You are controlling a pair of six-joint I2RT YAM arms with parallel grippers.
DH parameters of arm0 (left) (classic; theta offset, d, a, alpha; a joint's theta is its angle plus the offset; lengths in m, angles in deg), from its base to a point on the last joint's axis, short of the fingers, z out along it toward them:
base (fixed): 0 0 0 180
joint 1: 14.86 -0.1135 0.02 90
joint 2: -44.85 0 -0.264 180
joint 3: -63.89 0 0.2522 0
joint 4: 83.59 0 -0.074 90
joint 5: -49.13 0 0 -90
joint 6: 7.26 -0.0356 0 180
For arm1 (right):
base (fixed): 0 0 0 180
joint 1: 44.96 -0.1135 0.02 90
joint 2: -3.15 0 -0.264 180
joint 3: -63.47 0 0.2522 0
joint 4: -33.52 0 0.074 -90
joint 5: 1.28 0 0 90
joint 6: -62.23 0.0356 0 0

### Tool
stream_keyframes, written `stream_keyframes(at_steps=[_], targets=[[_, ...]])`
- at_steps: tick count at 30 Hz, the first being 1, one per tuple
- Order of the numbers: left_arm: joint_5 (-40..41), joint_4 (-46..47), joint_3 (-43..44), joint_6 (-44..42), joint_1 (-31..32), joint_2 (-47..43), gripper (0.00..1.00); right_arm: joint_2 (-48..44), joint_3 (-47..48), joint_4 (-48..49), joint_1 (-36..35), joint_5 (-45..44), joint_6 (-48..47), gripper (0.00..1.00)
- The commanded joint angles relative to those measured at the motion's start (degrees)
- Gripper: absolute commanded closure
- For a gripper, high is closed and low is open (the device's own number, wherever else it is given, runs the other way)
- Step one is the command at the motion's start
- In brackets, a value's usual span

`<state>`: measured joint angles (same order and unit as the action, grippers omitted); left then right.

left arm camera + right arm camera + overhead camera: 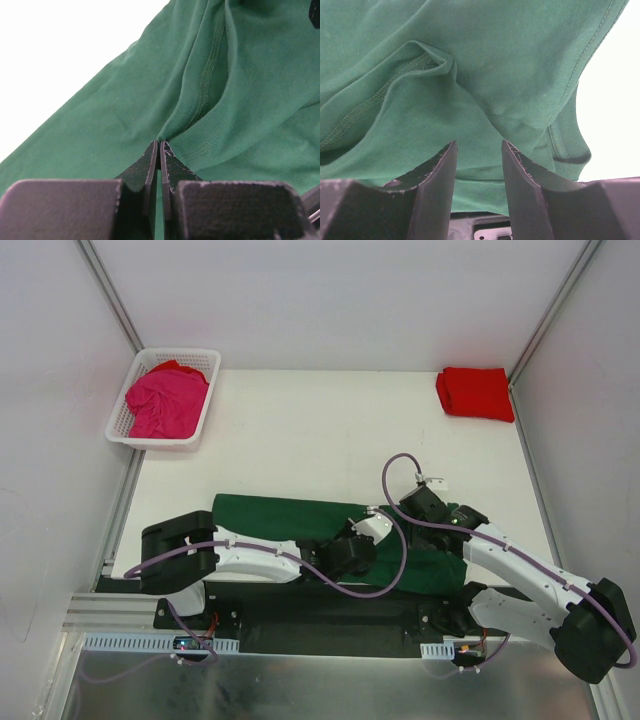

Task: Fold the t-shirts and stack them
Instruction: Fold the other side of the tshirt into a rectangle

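A dark green t-shirt (270, 518) lies spread along the near edge of the table. My left gripper (366, 538) is shut on a pinched fold of it (190, 115), near a stitched hem; the jaws show in the left wrist view (160, 144). My right gripper (432, 518) hovers over the shirt's right part, jaws open, with green cloth (485, 75) just beyond its fingertips (449, 150) and nothing held. A bright red t-shirt (476, 392) lies folded at the back right. A magenta pink t-shirt (165, 400) is crumpled in the basket.
A white lattice basket (205, 415) stands at the back left. White walls close the table on three sides. The arms' black base rail (320, 615) runs along the near edge, just below the green shirt.
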<state>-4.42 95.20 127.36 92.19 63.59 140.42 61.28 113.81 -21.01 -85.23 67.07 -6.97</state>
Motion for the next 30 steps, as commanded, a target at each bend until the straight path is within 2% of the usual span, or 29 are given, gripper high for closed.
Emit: stream_keyframes(at_steps=[1,17,21,25,28,29,30], targets=[[0.47,1.68,-0.32,-0.84,-0.94,-1.18,1.0,-0.74,0.34,-0.71,0.02,-0.67,0.82,0.56],[1.96,-0.25,-4.45,1.27,-1.9,-1.88,0.98,0.93,1.83,-0.36,0.02,-0.68,-0.05,0.56],[2.05,-0.69,-4.8,1.71,-1.9,-2.32,0.81,1.37,2.09,-0.18,-0.07,-0.5,0.03,0.56],[2.58,-1.22,-4.54,1.97,-1.9,-2.84,0.27,1.46,2.01,-0.18,-0.07,-0.41,-0.05,0.56],[3.28,-1.83,-4.19,1.97,-1.9,-3.63,0.11,1.2,1.74,-0.18,-0.07,-0.41,-0.05,0.56],[3.54,-2.01,-4.19,1.89,-1.82,-4.16,0.02,0.94,1.74,-0.27,0.02,-0.41,0.03,0.56],[3.89,-2.27,-4.01,1.71,-1.9,-4.42,0.01,0.76,1.66,-0.36,-0.07,-0.41,0.03,0.56]])
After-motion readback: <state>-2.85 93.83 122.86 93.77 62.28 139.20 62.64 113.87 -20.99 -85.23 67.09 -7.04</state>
